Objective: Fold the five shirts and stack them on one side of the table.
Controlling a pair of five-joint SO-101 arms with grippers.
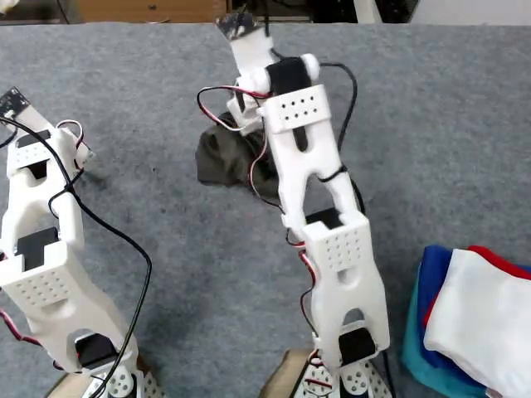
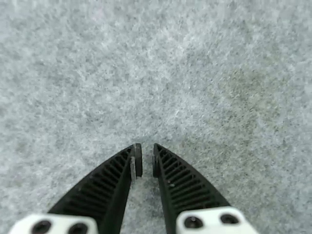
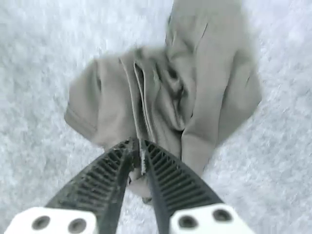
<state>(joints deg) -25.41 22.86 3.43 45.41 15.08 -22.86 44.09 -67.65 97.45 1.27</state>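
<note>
A crumpled dark olive shirt (image 1: 222,162) lies on the grey felt table (image 1: 149,99) near the middle, toward the far edge. The right arm (image 1: 311,166) stretches over it. In the right wrist view my right gripper (image 3: 138,146) is shut and empty above the olive shirt (image 3: 204,87), which lies bunched under the fingers. A stack of folded shirts (image 1: 477,323) sits at the near right: white on top, red, blue and teal edges beneath. My left gripper (image 2: 145,158) hovers over bare felt, its tips almost touching with nothing between them.
The left arm (image 1: 37,207) stands along the table's left side, with black cables (image 1: 116,236) looping off it toward the middle. Open felt lies between the two arms and at the far right. A wooden edge (image 1: 149,10) runs behind the table.
</note>
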